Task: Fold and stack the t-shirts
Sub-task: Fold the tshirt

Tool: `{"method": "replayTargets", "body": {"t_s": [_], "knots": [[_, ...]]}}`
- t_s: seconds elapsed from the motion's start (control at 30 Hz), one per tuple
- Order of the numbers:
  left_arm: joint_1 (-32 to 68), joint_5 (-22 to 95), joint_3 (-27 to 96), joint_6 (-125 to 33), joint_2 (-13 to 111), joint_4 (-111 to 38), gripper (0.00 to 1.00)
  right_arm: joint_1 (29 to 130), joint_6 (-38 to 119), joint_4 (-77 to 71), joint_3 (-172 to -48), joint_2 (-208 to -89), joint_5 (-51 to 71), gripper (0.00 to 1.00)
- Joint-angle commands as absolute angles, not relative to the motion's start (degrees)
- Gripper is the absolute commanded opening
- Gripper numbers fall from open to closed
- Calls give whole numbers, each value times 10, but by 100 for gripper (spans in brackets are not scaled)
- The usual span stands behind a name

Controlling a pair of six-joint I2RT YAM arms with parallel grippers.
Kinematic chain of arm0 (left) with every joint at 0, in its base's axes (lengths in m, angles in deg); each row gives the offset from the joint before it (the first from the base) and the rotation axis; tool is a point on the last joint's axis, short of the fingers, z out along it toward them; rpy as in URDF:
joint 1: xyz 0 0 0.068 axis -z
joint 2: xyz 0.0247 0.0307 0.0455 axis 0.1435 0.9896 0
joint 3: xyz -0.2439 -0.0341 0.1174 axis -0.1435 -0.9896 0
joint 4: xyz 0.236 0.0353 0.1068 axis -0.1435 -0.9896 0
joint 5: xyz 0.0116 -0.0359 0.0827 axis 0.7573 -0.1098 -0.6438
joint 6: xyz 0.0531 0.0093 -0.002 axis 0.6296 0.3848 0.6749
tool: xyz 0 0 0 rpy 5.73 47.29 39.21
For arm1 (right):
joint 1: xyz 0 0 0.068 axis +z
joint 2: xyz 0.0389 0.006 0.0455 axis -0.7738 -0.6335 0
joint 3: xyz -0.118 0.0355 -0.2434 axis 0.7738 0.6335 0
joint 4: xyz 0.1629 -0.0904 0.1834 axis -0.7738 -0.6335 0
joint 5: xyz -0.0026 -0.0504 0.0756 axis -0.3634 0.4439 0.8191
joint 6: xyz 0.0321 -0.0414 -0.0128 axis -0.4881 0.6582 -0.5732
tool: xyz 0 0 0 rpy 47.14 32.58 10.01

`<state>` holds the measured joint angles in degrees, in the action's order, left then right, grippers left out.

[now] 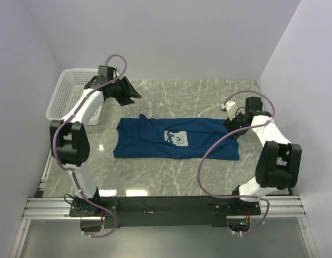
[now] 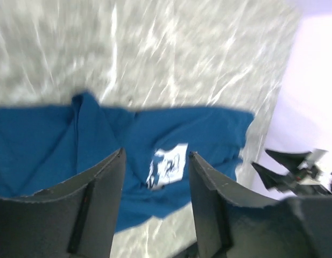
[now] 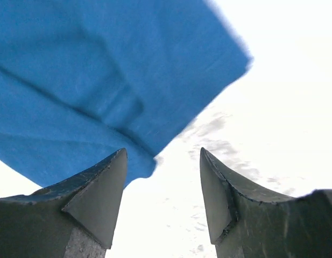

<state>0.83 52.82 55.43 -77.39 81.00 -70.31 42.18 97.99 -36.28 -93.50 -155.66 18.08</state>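
The navy t-shirt [image 1: 176, 138] lay on the marble table [image 1: 209, 91]. The left gripper [image 2: 157, 153] at its 11 o'clock and the right gripper [image 3: 163, 151] at 3 o'clock both gaped empty.

I count one t-shirt [image 1: 144, 142], and it has one pale print [image 1: 176, 138] on it. There is one white basket [image 1: 66, 99] and one table [image 1: 209, 91]. There are two arms, the left arm [image 1: 74, 142] and the right arm [image 1: 276, 161], and therefore two grippers, the left gripper [image 2: 155, 157] and the right gripper [image 3: 163, 153]. Each gripper has two fingers [image 2: 90, 204], which makes four fingers in total. There are two purple cables [image 1: 199, 166], one for each arm. One metal rail [image 1: 47, 207] and three walls [image 1: 171, 37] complete the count.
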Motion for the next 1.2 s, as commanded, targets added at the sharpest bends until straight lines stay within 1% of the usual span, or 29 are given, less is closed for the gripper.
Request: {"method": "replayTargets", "body": {"t_s": [0.0,0.03,0.07,0.1,0.13,0.17,0.2,0.23,0.27,0.3,0.33,0.37,0.4,0.43,0.47,0.53,0.57,0.6,0.7,0.8,0.9,1.03,1.17], "knots": [[9,473,567,-724,677,-638,56,417,904,-369,-990,-1503,230,63],[9,463,558,-716,655,-626,56,418,909,-389,-996,-1501,264,63],[8,452,543,-707,604,-618,58,422,916,-443,-1008,-1500,301,63],[7,447,498,-700,577,-611,61,430,951,-478,-1013,-1503,383,63],[4,444,468,-693,547,-602,64,471,970,-510,-1017,-1509,410,62],[-2,442,436,-695,487,-586,67,502,976,-537,-1011,-1511,420,62],[-8,446,363,-706,457,-579,74,541,972,-535,-1005,-1509,421,61],[-23,452,326,-712,401,-571,76,625,959,-523,-999,-1508,415,60],[-31,459,289,-719,376,-567,78,662,939,-476,-991,-1506,405,60],[-39,467,225,-724,352,-570,79,707,882,-446,-992,-1508,388,59],[-55,472,197,-735,330,-575,80,743,864,-426,-1000,-1525,342,58],[-61,475,170,-739,288,-581,80,809,847,-386,-1025,-1537,316,58],[-66,476,122,-753,269,-589,80,836,810,-363,-1040,-1564,292,58],[-71,475,102,-758,250,-594,80,858,793,-343,-1056,-1582,242,58],[-73,472,87,-763,214,-603,80,901,781,-318,-1097,-1600,222,58],[-74,453,52,-788,161,-625,80,937,736,-300,-1145,-1666,169,58],[-74,450,34,-796,145,-631,80,960,710,-296,-1196,-1692,130,58],[-75,446,28,-811,129,-644,80,971,696,-295,-1220,-1741,112,58],[-75,425,19,-825,77,-672,80,997,658,-300,-1305,-1830,60,58],[-75,395,29,-818,44,-713,81,1010,638,-309,-1358,-1883,46,58],[-75,367,42,-804,24,-749,83,1022,631,-313,-1387,-1917,26,58],[-74,363,39,-798,9,-766,83,1030,623,-326,-1424,-1951,5,57],[-75,365,23,-800,0,-769,82,1033,625,-333,-1426,-1967,2,55]]}}
